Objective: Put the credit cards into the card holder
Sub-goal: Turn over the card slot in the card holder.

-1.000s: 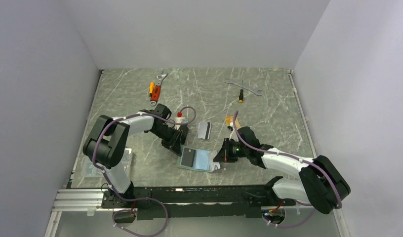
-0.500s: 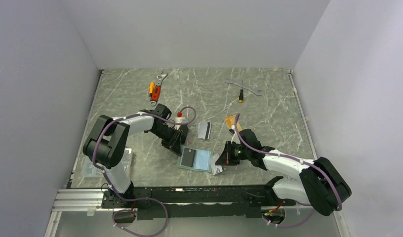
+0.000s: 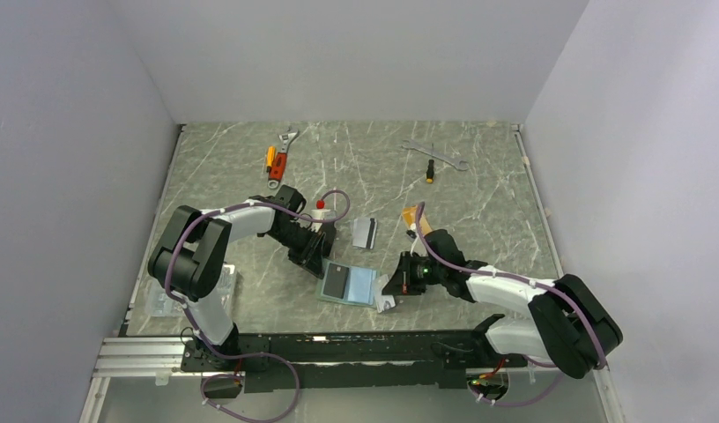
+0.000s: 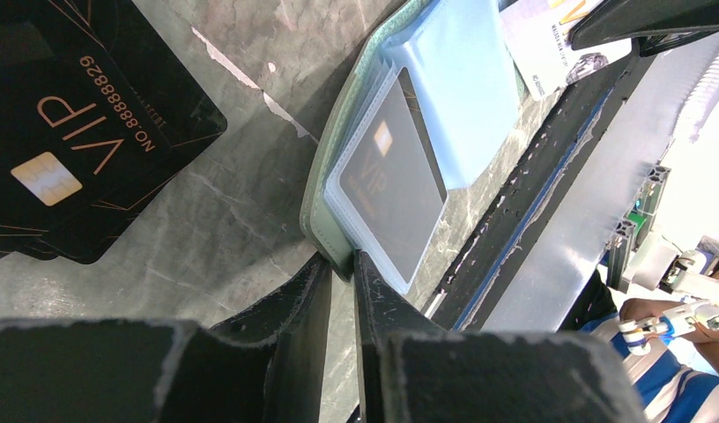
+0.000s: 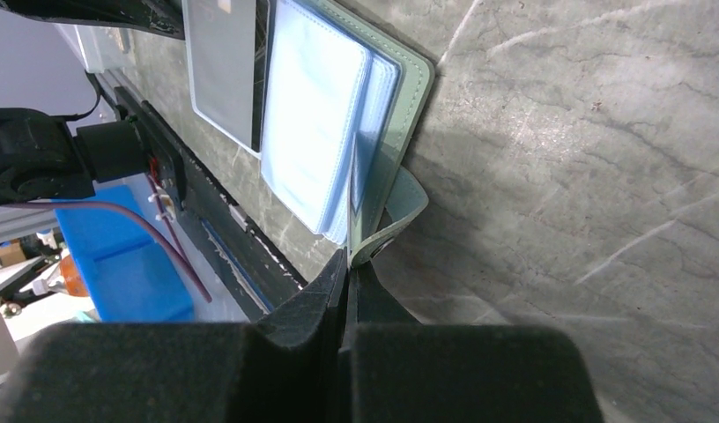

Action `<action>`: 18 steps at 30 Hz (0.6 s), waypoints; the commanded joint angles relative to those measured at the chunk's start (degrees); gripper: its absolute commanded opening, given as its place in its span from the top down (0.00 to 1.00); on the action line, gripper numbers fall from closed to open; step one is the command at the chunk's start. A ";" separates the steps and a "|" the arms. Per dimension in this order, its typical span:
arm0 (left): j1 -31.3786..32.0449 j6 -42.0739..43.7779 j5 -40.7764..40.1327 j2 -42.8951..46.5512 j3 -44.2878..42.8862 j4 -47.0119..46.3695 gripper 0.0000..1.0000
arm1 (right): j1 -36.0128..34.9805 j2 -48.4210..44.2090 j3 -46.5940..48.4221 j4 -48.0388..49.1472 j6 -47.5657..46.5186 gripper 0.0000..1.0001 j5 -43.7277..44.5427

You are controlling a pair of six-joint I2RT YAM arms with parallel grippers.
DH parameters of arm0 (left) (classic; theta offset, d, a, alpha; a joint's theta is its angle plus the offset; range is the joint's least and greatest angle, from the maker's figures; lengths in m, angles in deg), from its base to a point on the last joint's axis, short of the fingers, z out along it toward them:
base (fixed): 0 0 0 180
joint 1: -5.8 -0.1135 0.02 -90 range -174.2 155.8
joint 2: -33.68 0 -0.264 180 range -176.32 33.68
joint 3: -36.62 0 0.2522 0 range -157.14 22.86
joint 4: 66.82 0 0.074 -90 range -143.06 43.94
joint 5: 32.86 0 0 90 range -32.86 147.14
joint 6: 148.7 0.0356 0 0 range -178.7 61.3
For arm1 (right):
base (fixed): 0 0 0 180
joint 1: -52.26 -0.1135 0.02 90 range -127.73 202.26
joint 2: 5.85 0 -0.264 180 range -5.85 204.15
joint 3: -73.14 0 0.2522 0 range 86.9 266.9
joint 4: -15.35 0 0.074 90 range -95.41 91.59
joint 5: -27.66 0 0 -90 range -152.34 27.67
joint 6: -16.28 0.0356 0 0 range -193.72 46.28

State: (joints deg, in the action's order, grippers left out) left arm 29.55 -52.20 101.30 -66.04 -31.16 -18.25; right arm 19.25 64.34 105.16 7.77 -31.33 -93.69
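From above, the card holder (image 3: 359,284) lies open towards the near edge of the table (image 3: 488,220), between the two arms. The left gripper (image 3: 315,256) is at its left end and the right gripper (image 3: 393,284) at its right. One black card (image 3: 336,280) already sits in a sleeve. One silver-grey card (image 3: 365,232) and one orange-gold card (image 3: 411,215) lie loose just beyond the holder. An orange-handled wrench (image 3: 282,153), a steel wrench (image 3: 434,156) and one screwdriver (image 3: 431,171) lie far back. The left wrist view shows that gripper's jaws nearly together, pinching the holder's green cover edge. To the left lie loose black cards (image 4: 83,141), at least two overlapping, and one pale card (image 4: 550,44) is held past the holder. The right wrist view shows its jaws fully closed on a pale card (image 5: 405,201). The step looks like putting the held card into the holder. Next, I judge, the right gripper must bring its card to a sleeve while the other steadies the holder.
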 commanded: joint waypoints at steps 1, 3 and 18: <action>0.07 1.39 2.04 1.20 -1.17 0.39 0.79 | 0.21 1.07 1.09 3.51 -0.36 1.00 -1.61; 0.07 1.43 2.06 1.05 -1.41 0.62 0.79 | 0.20 1.77 1.74 4.50 -0.09 1.00 -2.39; -2.30 2.44 5.28 -0.08 -2.84 2.71 0.72 | -1.84 5.93 8.68 6.33 0.48 1.00 -4.57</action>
State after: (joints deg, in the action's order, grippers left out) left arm 27.80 -51.78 103.79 -66.41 -32.69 -16.37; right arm 18.64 68.63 110.39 10.52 -31.15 -96.90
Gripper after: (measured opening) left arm 0.275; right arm 0.009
